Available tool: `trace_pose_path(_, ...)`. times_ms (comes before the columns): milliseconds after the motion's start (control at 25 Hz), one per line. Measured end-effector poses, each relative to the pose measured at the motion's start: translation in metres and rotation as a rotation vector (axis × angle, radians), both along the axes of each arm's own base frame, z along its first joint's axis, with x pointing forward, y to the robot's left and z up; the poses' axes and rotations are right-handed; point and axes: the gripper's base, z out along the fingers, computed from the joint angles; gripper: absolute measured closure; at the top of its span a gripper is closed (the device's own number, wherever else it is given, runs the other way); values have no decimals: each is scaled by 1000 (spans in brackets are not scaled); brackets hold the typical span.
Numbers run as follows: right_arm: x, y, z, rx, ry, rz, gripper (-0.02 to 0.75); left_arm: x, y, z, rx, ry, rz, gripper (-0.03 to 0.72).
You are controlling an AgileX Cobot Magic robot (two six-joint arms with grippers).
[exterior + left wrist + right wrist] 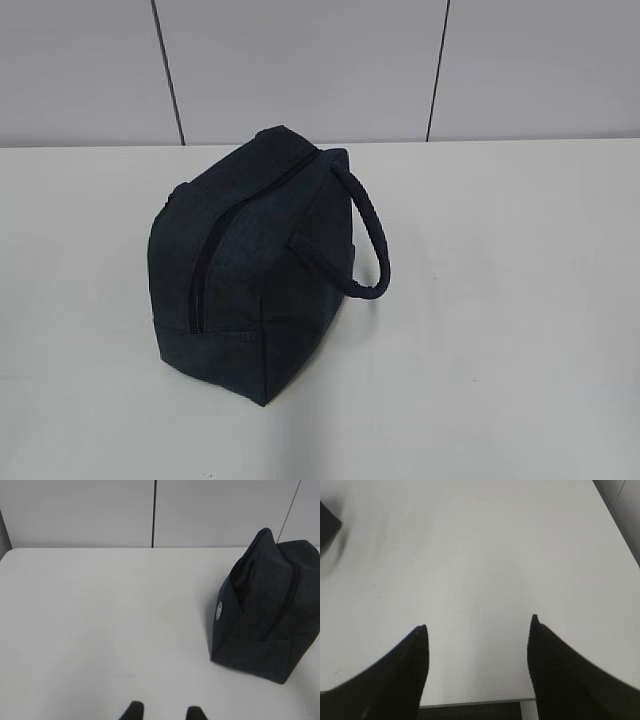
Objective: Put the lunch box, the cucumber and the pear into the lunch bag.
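The dark navy lunch bag [250,260] stands on the white table [500,300], its top zipper [215,240] closed and its loop handle [370,240] hanging to the right. It also shows at the right of the left wrist view [265,605]. The lunch box, the cucumber and the pear are out of view. My left gripper [162,710] is mostly closed, high over bare table left of the bag. My right gripper [479,622] is wide open and empty near the table's front edge. Neither gripper shows in the exterior view.
A grey panelled wall [300,60] runs behind the table. The table's front edge [470,704] lies under my right gripper. A dark corner, probably of the bag [327,525], shows at the far left of the right wrist view.
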Motion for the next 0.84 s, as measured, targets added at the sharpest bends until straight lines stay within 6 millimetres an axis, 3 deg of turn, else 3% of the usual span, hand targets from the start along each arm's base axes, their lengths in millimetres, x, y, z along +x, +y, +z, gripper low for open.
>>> trace_pose_path(840,0,0,0,0,0,-2,251,0,0,0,-1,0,0,526)
